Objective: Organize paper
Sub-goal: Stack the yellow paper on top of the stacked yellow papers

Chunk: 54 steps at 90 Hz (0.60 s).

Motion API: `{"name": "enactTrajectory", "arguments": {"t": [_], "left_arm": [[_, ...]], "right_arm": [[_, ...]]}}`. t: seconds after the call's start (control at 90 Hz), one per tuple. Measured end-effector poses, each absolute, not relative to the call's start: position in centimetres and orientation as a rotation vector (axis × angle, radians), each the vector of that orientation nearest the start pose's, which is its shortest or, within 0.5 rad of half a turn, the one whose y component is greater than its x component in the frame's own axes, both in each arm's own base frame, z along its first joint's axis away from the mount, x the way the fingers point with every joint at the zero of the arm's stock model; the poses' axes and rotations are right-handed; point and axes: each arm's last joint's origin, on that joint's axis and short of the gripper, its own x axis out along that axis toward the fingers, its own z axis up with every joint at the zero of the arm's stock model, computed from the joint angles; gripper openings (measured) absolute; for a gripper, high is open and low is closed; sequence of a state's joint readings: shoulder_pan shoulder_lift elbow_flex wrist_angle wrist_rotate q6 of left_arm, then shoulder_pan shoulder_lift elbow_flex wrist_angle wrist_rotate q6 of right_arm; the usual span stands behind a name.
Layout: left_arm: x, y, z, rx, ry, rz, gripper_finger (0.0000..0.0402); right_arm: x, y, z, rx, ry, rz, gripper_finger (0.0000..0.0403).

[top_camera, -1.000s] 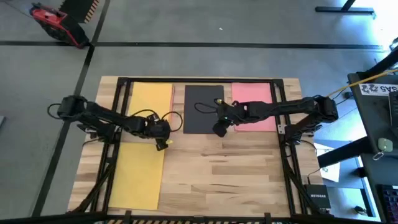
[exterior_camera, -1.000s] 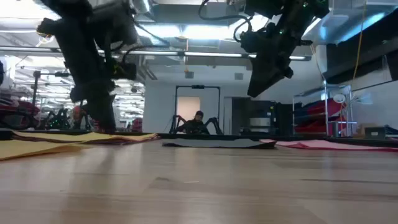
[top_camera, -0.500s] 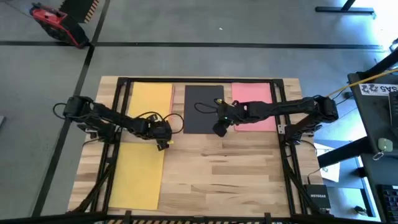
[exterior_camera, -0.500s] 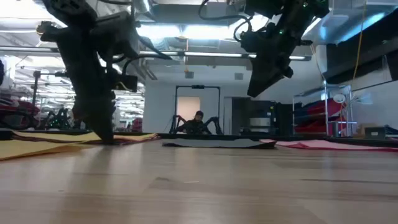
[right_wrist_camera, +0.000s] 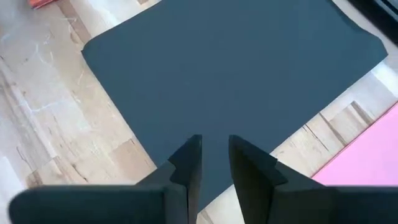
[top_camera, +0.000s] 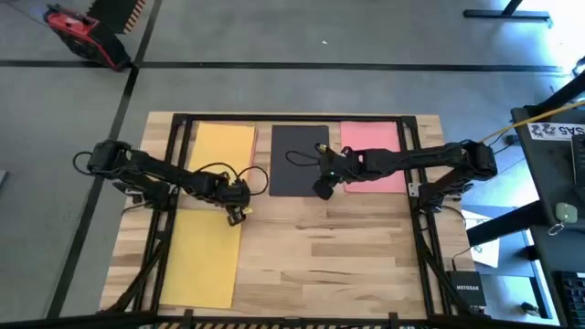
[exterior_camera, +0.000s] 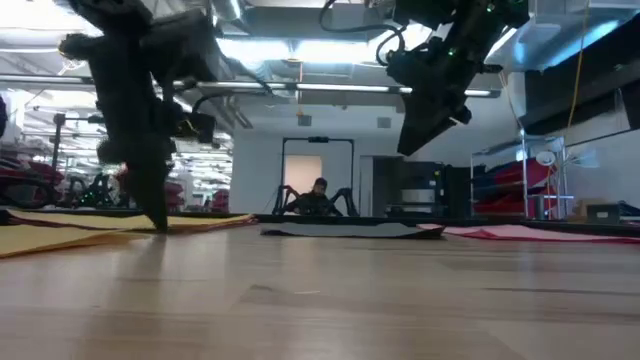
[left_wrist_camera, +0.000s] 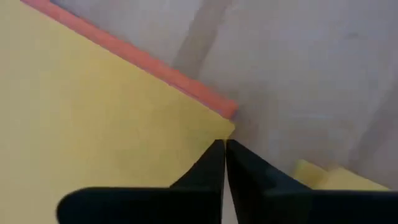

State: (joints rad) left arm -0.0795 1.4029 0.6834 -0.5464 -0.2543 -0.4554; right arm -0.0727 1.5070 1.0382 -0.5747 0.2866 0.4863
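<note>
Fingers of the left gripper [top_camera: 240, 216] are pressed together with almost no gap, and from the high view their tip stands at the right edge of the near yellow sheet [top_camera: 201, 260], close to where the far yellow sheet [top_camera: 221, 151] ends. The black sheet [top_camera: 299, 160] lies at the far middle of the worktop [top_camera: 338, 256] and the pink sheet [top_camera: 372, 155] just beside it on the right. The right gripper [top_camera: 323, 188] hangs over the near edge of the black sheet.

From the low view, the left gripper [exterior_camera: 155, 215] comes down to the yellow paper's surface, while the right gripper [exterior_camera: 415, 135] is held well above the worktop.

The left wrist view shows the closed fingers [left_wrist_camera: 214, 171] at the corner of a yellow sheet [left_wrist_camera: 93, 124], with an orange sheet [left_wrist_camera: 155, 65] showing as a thin strip under it. I judge that the tip should press only lightly and slide slowly, so that the upper sheet moves and does not wrinkle.

In the right wrist view the fingers [right_wrist_camera: 186, 168] are narrowly apart over the black sheet [right_wrist_camera: 230, 68], holding nothing. This arm should wait until the left one finishes.
</note>
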Motion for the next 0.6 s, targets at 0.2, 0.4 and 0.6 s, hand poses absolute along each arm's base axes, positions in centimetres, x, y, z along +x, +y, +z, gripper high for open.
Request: {"name": "enactTrajectory", "arguments": {"t": [0.2,0.4,0.6], "left_arm": [[21.9,-1.4,19.1,-0.210,1.110,0.414,0.0000],[20.9,-2.3,21.0,-0.254,1.038,0.383,0.0000],[20.9,-3.1,20.7,-0.204,1.057,0.336,0.0003]], "right_arm": [[29.6,-3.0,22.7,0.283,0.948,-0.546,0.0069],[29.6,-3.0,22.7,0.254,0.954,-0.537,0.0069],[29.6,-3.0,22.8,0.242,0.952,-0.546,0.0069]]}}
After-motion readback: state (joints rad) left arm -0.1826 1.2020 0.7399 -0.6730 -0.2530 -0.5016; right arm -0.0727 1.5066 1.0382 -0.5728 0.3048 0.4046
